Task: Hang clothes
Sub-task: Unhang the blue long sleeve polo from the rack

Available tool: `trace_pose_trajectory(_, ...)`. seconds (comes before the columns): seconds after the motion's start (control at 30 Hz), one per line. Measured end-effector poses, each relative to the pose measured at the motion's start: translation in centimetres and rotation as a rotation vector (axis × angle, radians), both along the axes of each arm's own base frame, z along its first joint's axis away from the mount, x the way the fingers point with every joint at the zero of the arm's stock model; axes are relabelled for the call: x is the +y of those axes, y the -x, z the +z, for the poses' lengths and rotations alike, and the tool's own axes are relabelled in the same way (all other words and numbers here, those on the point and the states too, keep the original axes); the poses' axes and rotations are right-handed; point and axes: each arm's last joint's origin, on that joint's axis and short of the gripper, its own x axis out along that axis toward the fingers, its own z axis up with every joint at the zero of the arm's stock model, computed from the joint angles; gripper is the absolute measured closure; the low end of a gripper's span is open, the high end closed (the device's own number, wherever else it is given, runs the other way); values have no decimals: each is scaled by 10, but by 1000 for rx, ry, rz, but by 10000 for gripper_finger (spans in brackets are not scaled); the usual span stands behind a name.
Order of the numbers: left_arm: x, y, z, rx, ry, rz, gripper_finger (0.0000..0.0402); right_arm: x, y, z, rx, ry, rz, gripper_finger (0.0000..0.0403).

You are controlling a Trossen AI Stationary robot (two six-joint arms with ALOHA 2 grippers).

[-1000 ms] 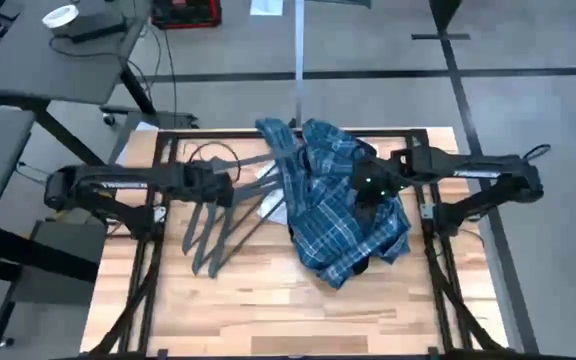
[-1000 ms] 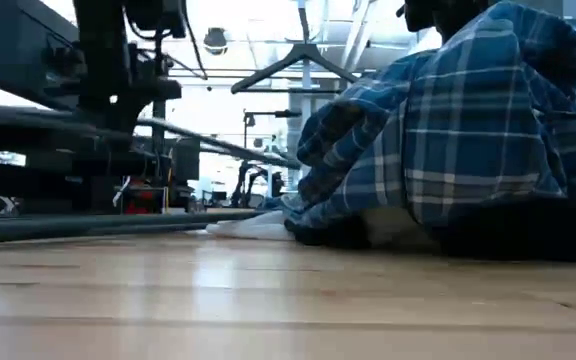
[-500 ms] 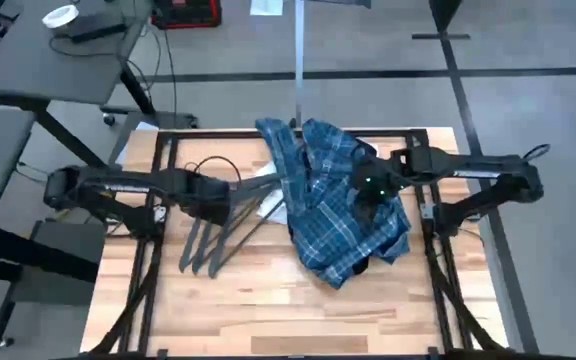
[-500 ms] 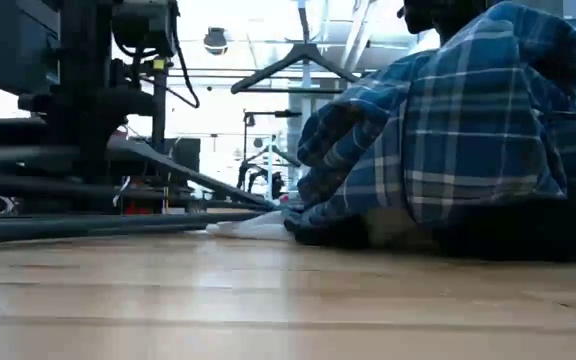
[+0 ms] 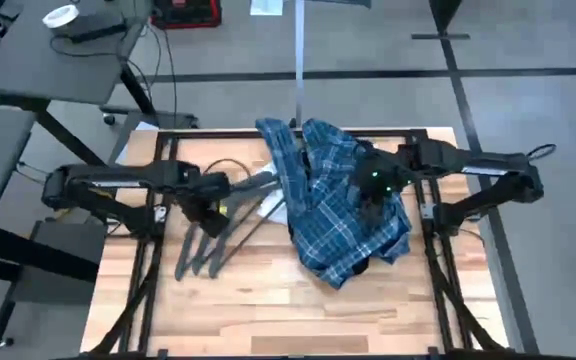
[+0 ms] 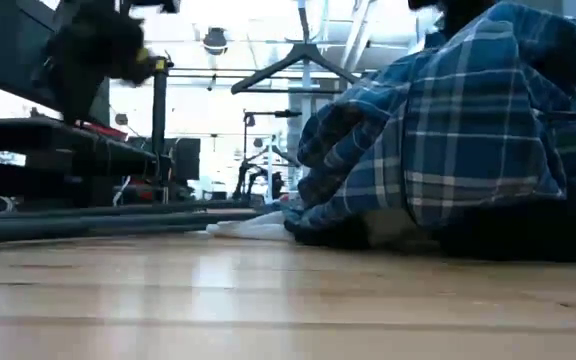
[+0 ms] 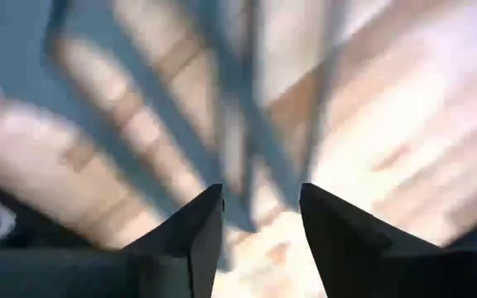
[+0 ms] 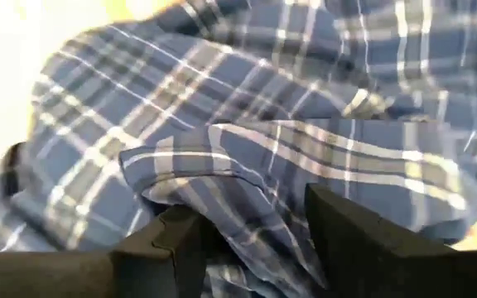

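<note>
The blue-and-white plaid shirt lies heaped at the table's middle right. It rests on a black top, and a white top shows at its left foot. Several dark hangers lie flat on the wood to the shirt's left. My left gripper hovers open above them, touching none. My right gripper stands open over the top of the heap, with a raised fold of the shirt between its fingers. My right gripper comes at the plaid shirt from above, slanting down. Its open fingers stand on either side of a raised fold on top of the heap. I cannot tell whether they touch the cloth. The shirt rests on the table and the clothes under it.
A thin upright pole rises behind the table's far edge, and one hanger hangs high on a rail there. Dark frame bars run along the table's left, right and far sides. Bare wood lies toward the near edge.
My left gripper has let go of a hanger, then risen and rolled about its own axis. The hanger's raised end has dropped flat onto the table with the others. My right gripper has risen a little above the shirt, whose heap keeps its shape.
</note>
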Motion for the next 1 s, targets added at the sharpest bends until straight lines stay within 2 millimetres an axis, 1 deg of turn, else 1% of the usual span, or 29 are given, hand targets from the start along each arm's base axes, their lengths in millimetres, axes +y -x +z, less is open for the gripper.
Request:
trace_pose_trajectory(0.1,1,-1,35,-120,-101,-90,257,1,6,22,-85,-10,-19,226)
trace_pose_trajectory(0.2,3,0,61,-212,-197,-181,257,5,17,38,-169,-5,13,234)
trace_pose_trajectory(0.23,3,1,69,-242,-227,-221,257,7,23,42,-215,-1,26,244)
trace_pose_trajectory(0.3,3,4,80,-284,-275,-292,257,9,37,47,-338,-1,32,277)
trace_pose_trajectory(0.37,3,10,89,-323,-313,-344,257,9,52,46,-458,-6,-15,323)
trace_pose_trajectory(0.43,2,17,96,-355,-341,-379,257,9,67,39,-537,-17,-65,368)
trace_pose_trajectory(0.47,2,21,100,-373,-354,-391,257,9,73,35,-559,-35,-88,385)
trace_pose_trajectory(0.53,2,29,102,-382,-371,-409,257,9,80,29,-594,-69,-125,394)
trace_pose_trajectory(0.63,2,36,106,-406,-396,-432,257,11,84,28,-647,-174,-184,371)
trace_pose_trajectory(0.77,4,38,108,-423,-408,-423,257,12,86,28,-656,-181,-180,319)
trace_pose_trajectory(0.87,6,36,106,-408,-390,-384,257,10,90,25,-617,-147,-172,273)
trace_pose_trajectory(0.93,7,35,105,-401,-377,-363,257,9,97,20,-552,-130,-175,242)
trace_pose_trajectory(1.0,7,35,104,-383,-357,-341,257,10,107,15,-461,-152,-166,218)
